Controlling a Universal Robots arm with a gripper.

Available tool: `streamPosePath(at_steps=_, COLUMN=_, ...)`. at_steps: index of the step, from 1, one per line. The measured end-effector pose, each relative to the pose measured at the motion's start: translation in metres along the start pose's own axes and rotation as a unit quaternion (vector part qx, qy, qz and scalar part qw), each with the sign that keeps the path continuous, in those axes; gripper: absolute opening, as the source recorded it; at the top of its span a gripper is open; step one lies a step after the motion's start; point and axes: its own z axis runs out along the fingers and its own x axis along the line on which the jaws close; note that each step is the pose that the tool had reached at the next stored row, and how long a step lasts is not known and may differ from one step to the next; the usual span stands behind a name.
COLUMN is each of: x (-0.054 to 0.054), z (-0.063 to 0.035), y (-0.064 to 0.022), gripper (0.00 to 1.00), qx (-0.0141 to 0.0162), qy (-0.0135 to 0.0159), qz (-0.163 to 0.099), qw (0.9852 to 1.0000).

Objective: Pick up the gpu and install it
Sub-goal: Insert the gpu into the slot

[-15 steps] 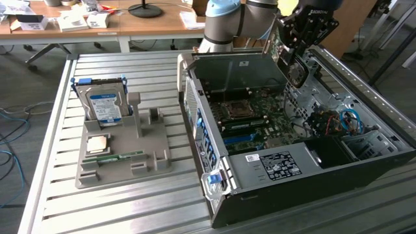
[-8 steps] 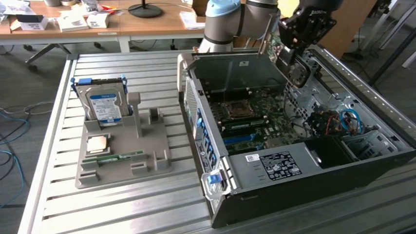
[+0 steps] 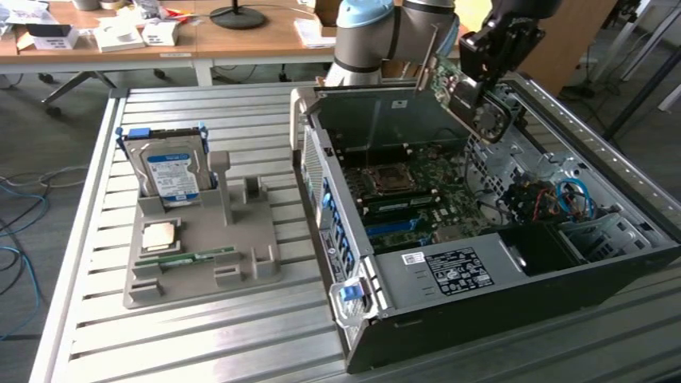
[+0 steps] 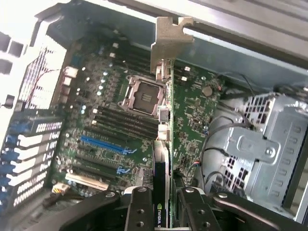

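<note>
Above open case (image 3: 319, 191) | claw (image 3: 492, 73) clamped tight on gpu (image 3: 468, 100) | wrist view: gpu edge-on over motherboard (image 4: 192, 106)

Bright, even room light; washed-out wrist-view glare

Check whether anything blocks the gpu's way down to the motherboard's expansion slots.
Nothing visible does. The gripper holds the gpu over the open case, and the blue slot on the motherboard below lies bare. The loose cables sit aside by the metal cage.
</note>
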Motion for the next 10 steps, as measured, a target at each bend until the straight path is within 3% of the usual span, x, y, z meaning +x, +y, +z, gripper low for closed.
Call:
streamPosePath(at_steps=5, x=0.0, z=0.0005, y=0.0, gripper=0.26, qx=-0.0008, qy=0.0022, qz=-0.045, qw=0.999)
streamPosePath(at_steps=10, x=0.0, z=0.0009, y=-0.0001, gripper=0.26, qx=-0.0015, qy=0.0045, qz=-0.091, qw=0.9959)
